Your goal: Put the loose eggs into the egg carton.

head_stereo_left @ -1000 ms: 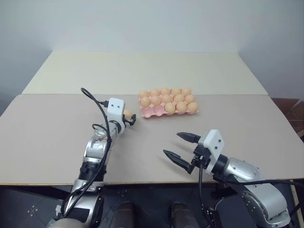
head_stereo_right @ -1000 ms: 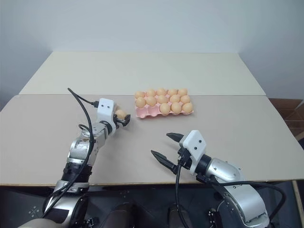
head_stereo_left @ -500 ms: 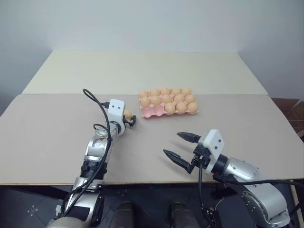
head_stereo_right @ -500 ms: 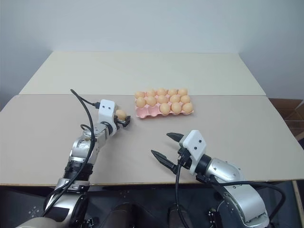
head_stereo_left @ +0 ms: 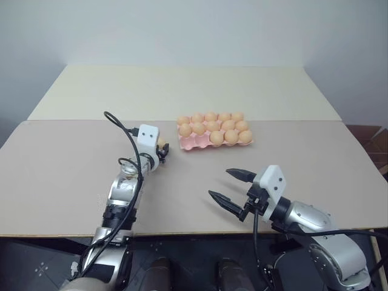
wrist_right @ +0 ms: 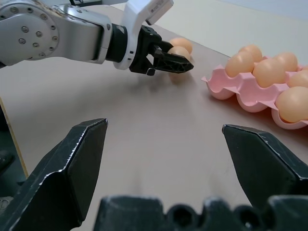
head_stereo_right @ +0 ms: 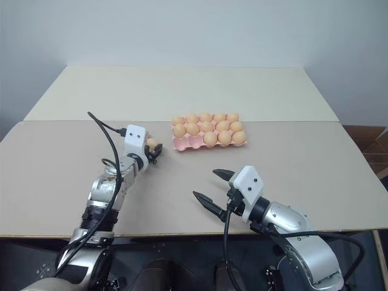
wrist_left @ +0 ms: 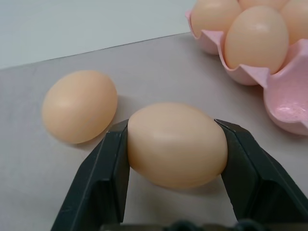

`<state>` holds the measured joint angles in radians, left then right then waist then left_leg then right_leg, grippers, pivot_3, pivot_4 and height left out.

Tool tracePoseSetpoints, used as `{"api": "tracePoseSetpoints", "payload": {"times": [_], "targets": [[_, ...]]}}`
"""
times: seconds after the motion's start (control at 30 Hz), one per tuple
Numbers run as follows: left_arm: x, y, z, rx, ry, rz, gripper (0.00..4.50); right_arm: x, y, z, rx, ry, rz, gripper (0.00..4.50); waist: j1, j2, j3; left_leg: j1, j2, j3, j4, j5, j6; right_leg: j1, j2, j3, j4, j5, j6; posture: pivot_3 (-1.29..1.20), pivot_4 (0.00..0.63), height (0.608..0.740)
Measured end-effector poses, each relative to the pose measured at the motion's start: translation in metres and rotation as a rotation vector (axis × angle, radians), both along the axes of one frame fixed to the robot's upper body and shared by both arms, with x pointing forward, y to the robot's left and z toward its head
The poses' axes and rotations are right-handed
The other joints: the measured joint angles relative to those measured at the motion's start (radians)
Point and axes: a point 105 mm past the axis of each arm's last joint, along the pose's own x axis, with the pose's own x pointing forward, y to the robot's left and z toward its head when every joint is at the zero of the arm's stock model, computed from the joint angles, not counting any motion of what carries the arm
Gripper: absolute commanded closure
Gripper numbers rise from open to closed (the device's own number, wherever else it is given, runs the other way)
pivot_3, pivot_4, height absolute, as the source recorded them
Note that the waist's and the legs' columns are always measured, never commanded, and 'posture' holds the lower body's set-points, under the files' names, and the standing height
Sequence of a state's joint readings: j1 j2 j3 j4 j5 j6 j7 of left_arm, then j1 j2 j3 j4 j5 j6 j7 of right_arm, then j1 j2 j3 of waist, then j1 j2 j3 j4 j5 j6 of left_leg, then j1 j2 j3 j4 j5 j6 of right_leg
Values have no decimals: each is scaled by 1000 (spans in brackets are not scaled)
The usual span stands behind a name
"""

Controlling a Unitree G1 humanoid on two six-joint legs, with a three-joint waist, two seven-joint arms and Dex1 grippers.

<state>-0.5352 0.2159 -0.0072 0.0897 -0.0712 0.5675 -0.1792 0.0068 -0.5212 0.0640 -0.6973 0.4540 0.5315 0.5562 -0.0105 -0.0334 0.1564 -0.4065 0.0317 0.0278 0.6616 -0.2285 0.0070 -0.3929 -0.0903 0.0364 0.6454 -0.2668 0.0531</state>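
Your left gripper has just closed its jaws onto a smooth pale orange-tan egg on the surface; lifting toward the pink moulded carton is becoming possible. Your right gripper is holding its jaws wide, empty.

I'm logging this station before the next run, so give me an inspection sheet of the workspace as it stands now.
Surface: beige table, a paler table butted behind it.
Job's things: pink egg carton with eggs in most cups, its near-left cups bare; one loose egg between the left gripper's fingers, a second loose egg lying beside it on the table.
Clutter: nothing seen.
Grippers: left gripper has both fingers against the egg, just left of the carton; right gripper open, holding nothing, above the near table edge.
Cables: black cable looping from the left wrist down the arm.
Surroundings: plain pale wall; dark floor below the table.
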Motion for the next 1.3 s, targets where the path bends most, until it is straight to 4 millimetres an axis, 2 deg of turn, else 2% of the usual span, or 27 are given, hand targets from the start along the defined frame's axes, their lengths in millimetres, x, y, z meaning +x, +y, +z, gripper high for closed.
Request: {"api": "tracePoseSetpoints", "payload": {"times": [0.17,0.37,0.63,0.97,1.27,1.3], "targets": [[-11,-34,37,-5,-126,-139,2150,-1,0,3,0,-8,-2,0,9,0,0,1,0,0,1,0,0,1,0,0,0,0,0,0,150,740],[-8,-67,54,-4,-129,-293,2150,7,0,21,44,-20,-56,0,7,0,0,1,0,0,1,0,0,1,1,0,0,0,0,0,150,740],[16,-78,32,20,-44,-330,2150,11,0,27,41,-16,-110,0,8,0,0,-2,-1,1,1,0,0,0,0,-2,-1,0,0,0,150,740],[15,-92,27,34,-53,-410,2150,19,-6,28,43,33,-206,0,8,0,0,-3,0,1,1,0,0,-1,0,-2,-1,0,0,0,150,740],[17,-100,15,68,-50,-421,2150,18,-5,27,39,43,-203,0,8,0,0,-3,-1,1,1,0,0,-1,0,-2,-1,0,0,0,150,740],[17,-102,14,63,-48,-426,1814,18,-5,27,39,43,-201,0,8,0,0,-3,-1,1,1,0,0,-1,0,-2,-1,0,0,0,150,740]]}}
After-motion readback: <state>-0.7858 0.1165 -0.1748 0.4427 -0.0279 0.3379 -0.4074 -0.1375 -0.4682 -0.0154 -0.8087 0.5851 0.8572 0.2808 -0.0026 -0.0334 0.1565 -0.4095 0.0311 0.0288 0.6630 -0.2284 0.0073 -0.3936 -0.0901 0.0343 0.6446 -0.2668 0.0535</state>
